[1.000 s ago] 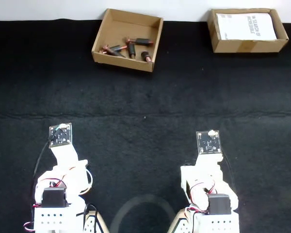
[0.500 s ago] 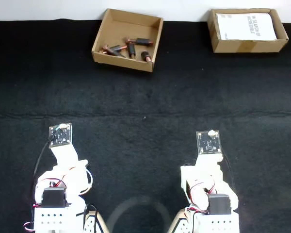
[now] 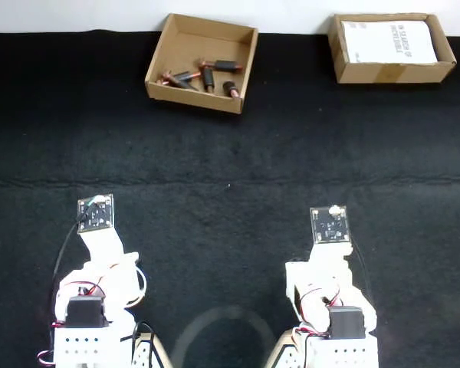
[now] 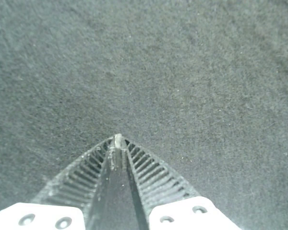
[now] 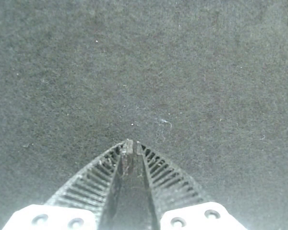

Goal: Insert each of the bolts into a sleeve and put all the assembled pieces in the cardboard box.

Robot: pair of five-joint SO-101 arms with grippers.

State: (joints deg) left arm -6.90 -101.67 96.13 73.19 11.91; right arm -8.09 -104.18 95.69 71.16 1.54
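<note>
Both grippers are fully closed with nothing between the fingers. The left gripper has its two ribbed fingers meeting at the tip, just above the black mat. The right gripper is in the same condition, tips together over bare mat.

From the high view, two arms sit folded side by side at the near edge of the table. Which arm belongs to which side cannot be determined from the wrist views.

Item count:
- One cardboard box stands at the far edge of the mat, ahead of the arm nearer it and well apart from both arms.
- Assembled pieces lie inside this box in a loose cluster. About five are visible; two overlap, so the exact number cannot be confirmed. Each shows a dark sleeve with a copper-coloured end.
- One second box stands at the far edge, well apart from the first. It holds one white sheet.
</note>
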